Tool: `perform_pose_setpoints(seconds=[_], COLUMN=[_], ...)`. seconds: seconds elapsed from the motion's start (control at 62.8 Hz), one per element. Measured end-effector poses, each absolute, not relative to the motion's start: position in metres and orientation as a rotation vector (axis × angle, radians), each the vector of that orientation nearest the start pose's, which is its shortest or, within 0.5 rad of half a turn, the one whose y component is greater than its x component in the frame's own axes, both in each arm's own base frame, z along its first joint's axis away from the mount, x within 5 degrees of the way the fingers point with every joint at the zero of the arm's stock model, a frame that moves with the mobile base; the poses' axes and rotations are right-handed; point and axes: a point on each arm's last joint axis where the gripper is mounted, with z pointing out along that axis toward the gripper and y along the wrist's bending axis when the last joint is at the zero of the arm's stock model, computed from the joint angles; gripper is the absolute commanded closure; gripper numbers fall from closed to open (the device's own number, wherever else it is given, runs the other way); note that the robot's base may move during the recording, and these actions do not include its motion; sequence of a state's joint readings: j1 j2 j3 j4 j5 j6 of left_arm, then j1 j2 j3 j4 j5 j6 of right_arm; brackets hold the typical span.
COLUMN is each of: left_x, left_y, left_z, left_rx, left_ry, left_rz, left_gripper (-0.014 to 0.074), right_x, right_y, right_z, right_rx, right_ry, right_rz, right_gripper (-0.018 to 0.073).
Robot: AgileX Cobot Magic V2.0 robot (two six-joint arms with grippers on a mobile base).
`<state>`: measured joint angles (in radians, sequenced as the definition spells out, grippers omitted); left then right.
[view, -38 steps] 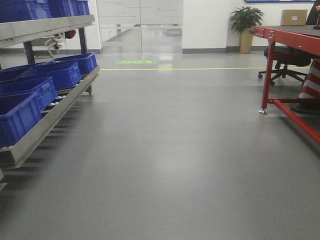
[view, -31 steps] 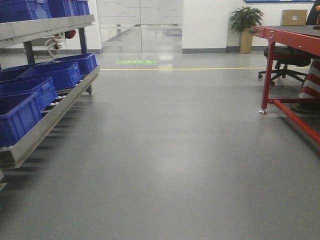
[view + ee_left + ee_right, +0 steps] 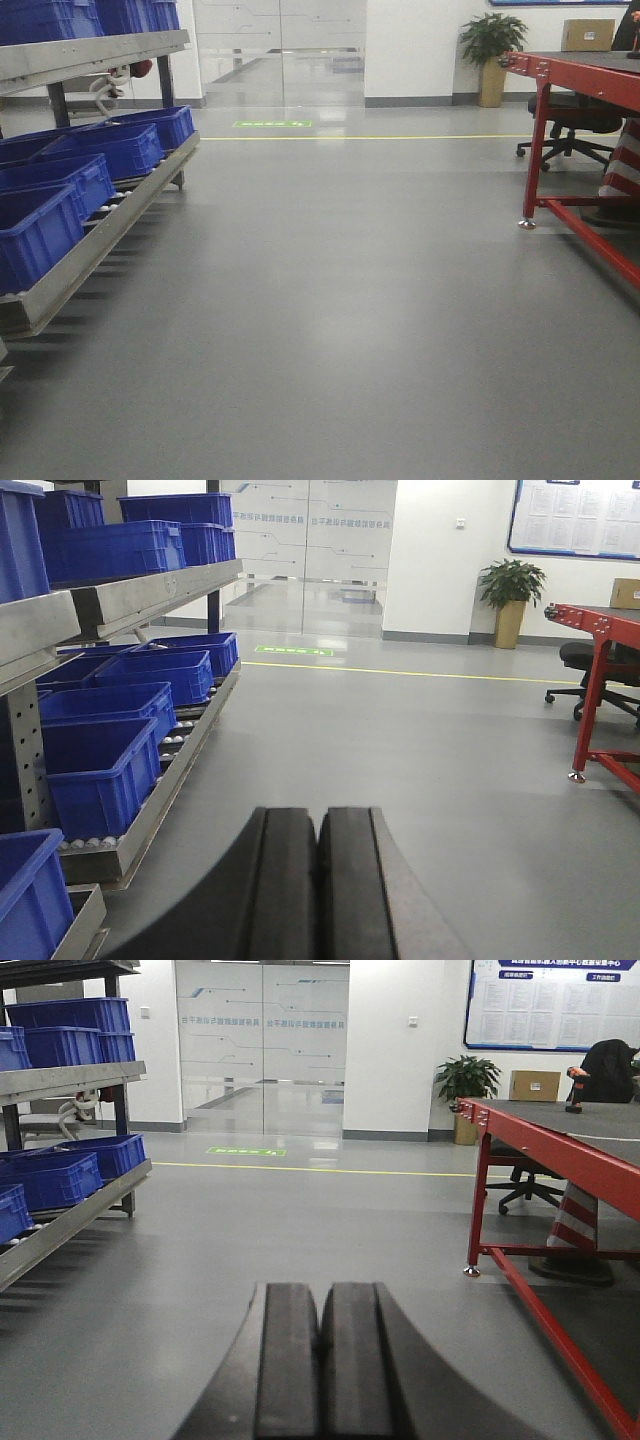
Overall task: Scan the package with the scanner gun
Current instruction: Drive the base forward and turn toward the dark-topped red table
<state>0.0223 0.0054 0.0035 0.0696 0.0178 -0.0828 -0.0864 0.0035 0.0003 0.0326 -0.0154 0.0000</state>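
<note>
My left gripper [image 3: 319, 815] is shut with nothing between its black pads and points out over the grey floor. My right gripper [image 3: 321, 1290] is also shut and empty, pointing the same way. A brown cardboard box [image 3: 535, 1085] stands at the far end of the red table [image 3: 560, 1150]; it also shows in the front view [image 3: 588, 34] and the left wrist view [image 3: 625, 592]. A small dark and orange object [image 3: 575, 1105] lies on the table near it, too small to identify. No scanner gun is plainly in view. Neither gripper shows in the front view.
A metal rack [image 3: 100, 235] with several blue bins [image 3: 125, 150] runs along the left. The red table's legs [image 3: 535, 150] stand on the right, with a black office chair [image 3: 570, 125] behind. A potted plant [image 3: 492, 50] and glass doors [image 3: 280, 50] are at the back.
</note>
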Motion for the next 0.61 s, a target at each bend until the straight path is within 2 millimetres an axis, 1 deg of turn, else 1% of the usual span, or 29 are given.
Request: perform_pose_setpoints(seconds=[0.606], left_x=[0.0569], left_y=[0.0014], left_z=[0.2101], left_rx=[-0.028], left_ry=[1.51], left_rz=[0.008], left_gripper=[0.0707], right_x=[0.0561], right_y=[-0.0049], right_z=[0.2143], right_rx=[0.088], right_ry=[1.469], right_rz=[-0.044], right_gripper=[0.0727])
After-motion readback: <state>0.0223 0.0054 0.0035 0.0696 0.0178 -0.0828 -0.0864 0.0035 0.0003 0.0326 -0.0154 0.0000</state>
